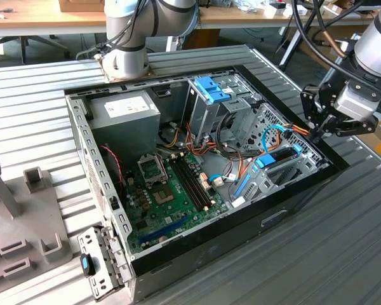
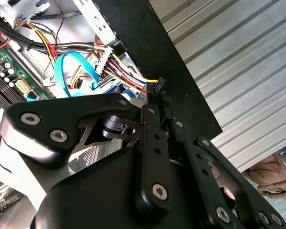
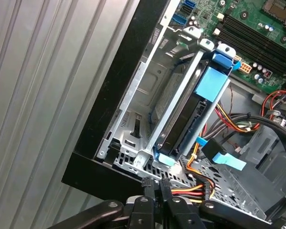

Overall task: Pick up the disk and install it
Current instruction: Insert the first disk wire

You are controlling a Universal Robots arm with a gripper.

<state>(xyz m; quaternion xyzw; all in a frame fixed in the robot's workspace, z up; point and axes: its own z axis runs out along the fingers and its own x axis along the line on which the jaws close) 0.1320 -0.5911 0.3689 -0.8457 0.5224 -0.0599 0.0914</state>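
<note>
Now I am hovering the gripper (image 1: 318,132) over the case (image 1: 209,244) wall, fingers pinched together on a black cable connector; the disk (image 3: 183,124) is lying in the cage (image 3: 148,95) inside the case corner. A square, gentle push, clear of the cables (image 3: 229,121), is looking wisest.

The flat grey-metal hard drive in a light-blue plastic carrier rail (image 3: 183,126) is sitting inside the silver sheet-metal drive cage (image 3: 133,100), at a corner of the black computer case (image 3: 114,81). It's standing on edge, with its long side running along the slot and its dark face showing in the first wrist view. The carrier's big blue tab is pointing toward the green motherboard (image 3: 257,28). In the exterior view the drive (image 1: 280,155) is showing its long blue edge upward.
</note>
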